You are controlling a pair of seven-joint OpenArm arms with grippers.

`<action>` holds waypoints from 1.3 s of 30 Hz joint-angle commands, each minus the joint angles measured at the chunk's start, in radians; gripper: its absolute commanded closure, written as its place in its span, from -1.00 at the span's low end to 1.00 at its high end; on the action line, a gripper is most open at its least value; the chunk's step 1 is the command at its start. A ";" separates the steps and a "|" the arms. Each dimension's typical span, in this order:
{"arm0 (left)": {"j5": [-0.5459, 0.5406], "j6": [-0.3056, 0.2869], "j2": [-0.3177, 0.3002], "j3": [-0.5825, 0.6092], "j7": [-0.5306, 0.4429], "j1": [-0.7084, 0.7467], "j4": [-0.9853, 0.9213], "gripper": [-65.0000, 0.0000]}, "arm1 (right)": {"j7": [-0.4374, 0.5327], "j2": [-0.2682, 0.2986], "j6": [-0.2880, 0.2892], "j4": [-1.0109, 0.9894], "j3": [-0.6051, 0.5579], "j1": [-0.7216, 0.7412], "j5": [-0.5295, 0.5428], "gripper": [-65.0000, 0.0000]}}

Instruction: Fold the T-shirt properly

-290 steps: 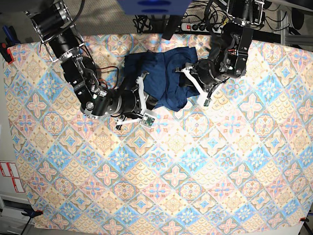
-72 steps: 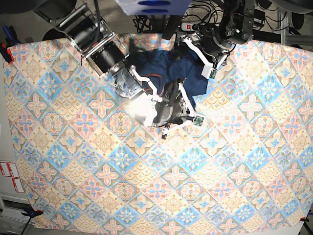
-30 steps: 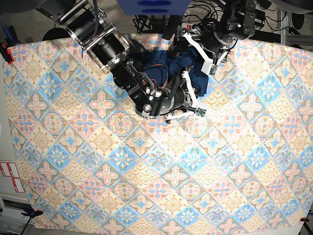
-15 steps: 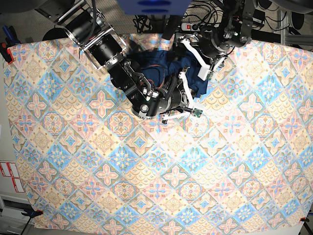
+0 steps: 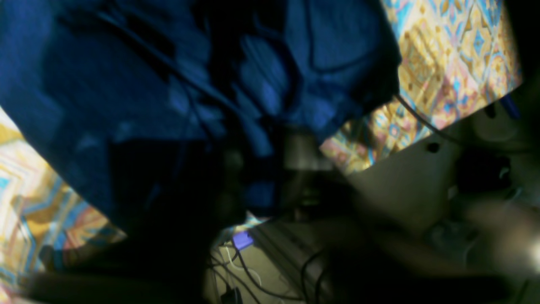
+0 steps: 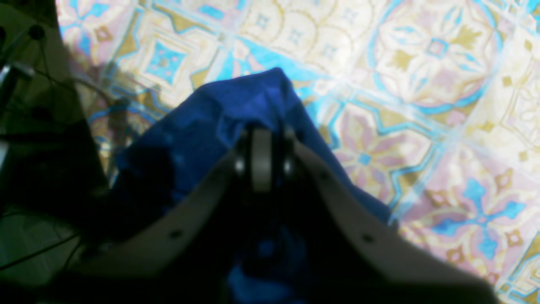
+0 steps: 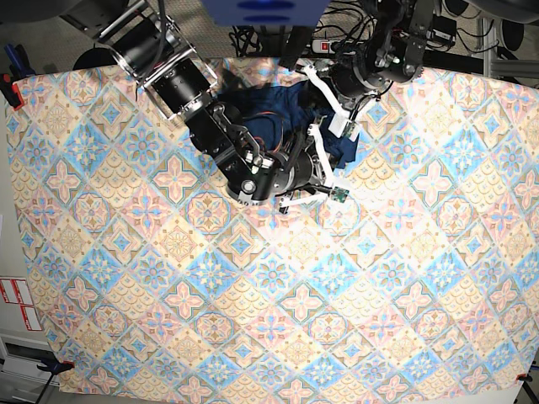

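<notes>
Right wrist view shows the right gripper [image 6: 261,126] with jaws pressed together on a fold of the T-shirt [image 6: 236,109], lifted above the tablecloth [image 6: 422,84], probably to carry this edge over. In the left wrist view the cloth hangs close and blurred; whether the left gripper [image 7: 324,84] pinches it I cannot tell. The shirt lies bunched at the far edge of the bench [image 7: 253,320], between both arms.

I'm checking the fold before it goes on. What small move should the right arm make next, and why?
Probably draw the right gripper toward the open tablecloth. Its fingers are shut on a pinch of the T-shirt, which lies bunched at the far edge between both arms, so pulling would spread it.
</notes>
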 commanded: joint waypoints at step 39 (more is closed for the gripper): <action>-0.009 0.001 -0.026 -0.133 -0.086 0.191 0.047 0.77 | 0.260 -0.087 0.005 -0.269 0.003 0.105 0.018 0.44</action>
